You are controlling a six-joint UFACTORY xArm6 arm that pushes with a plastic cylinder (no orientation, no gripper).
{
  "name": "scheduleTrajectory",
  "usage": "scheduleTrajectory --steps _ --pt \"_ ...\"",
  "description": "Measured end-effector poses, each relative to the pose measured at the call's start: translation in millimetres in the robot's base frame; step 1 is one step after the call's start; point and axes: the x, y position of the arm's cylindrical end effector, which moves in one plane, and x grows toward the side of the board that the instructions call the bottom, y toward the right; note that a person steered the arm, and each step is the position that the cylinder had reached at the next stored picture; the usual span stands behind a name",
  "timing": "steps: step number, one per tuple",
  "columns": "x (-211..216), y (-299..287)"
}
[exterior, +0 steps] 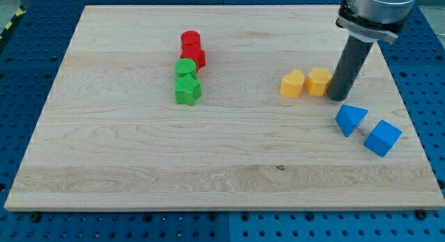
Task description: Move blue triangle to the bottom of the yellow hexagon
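The blue triangle lies on the wooden board at the view's right, just below and right of my tip. The yellow hexagon sits directly left of the rod, close to or touching it. My tip stands between the hexagon and the blue triangle, a small gap above the triangle's top corner.
A yellow heart-shaped block touches the hexagon's left side. A blue cube lies right of the triangle near the board's right edge. A red cylinder, a red block, a green cylinder and a green star cluster at centre-left.
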Motion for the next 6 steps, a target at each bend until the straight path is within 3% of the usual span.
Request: scheduleTrajectory --steps 4,5,6 --pt "-8.8 19.9" --pt "-9.7 61.0" --pt "-8.7 51.5"
